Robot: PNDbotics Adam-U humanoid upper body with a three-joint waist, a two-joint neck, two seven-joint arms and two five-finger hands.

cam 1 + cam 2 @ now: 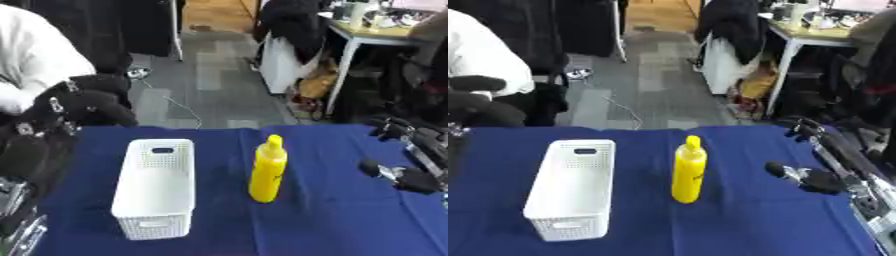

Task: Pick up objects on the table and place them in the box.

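From my seat I see the worktop (pixel 332 220) draped in a dark blue cloth, with a white perforated box (pixel 156 187) standing on its left half, long side running away from me, open top up and apparently with nothing inside as far as I can see. Just to the right of it, apart from it, a yellow squeeze bottle (pixel 268 169) stands upright near the middle of the cloth, nozzle up. My right hand (pixel 808 179) comes in from the right edge and sits above the cloth to the right of the bottle, well apart from it and touching nothing; its dark fingers look open, with one pointing toward the bottle, though I cannot tell its exact pose for certain. The left hand shows along the left edge, its dark fingers raised above the cloth, beside the box.
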